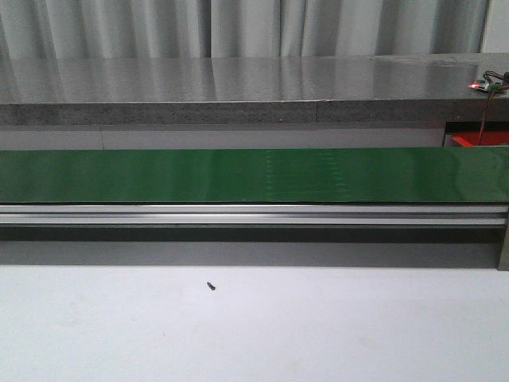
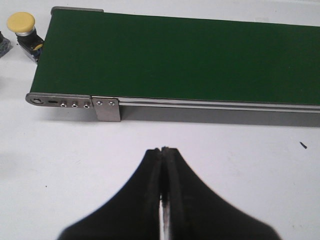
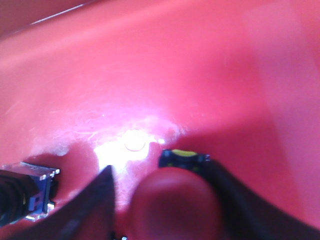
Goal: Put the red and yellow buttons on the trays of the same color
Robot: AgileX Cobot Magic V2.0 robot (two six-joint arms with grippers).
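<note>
A red button [image 3: 172,205] with a blue and yellow base lies on the floor of the red tray [image 3: 165,65], which fills the right wrist view. My right gripper [image 3: 160,172] is open around it: a gap shows on one side, and the other finger lies close against the button. My left gripper [image 2: 164,149] is shut and empty over the white table, short of the green conveyor belt [image 2: 175,55]. A yellow button [image 2: 22,27] stands on the table beside the belt's end. No yellow tray shows. Neither gripper appears in the front view.
Another button's blue and metal base [image 3: 27,195] lies in the red tray beside my right gripper. The red tray's corner [image 1: 477,140] shows behind the belt [image 1: 238,175] at far right. A small black screw [image 1: 211,286] lies on the white table. A dark object [image 2: 3,45] sits near the yellow button.
</note>
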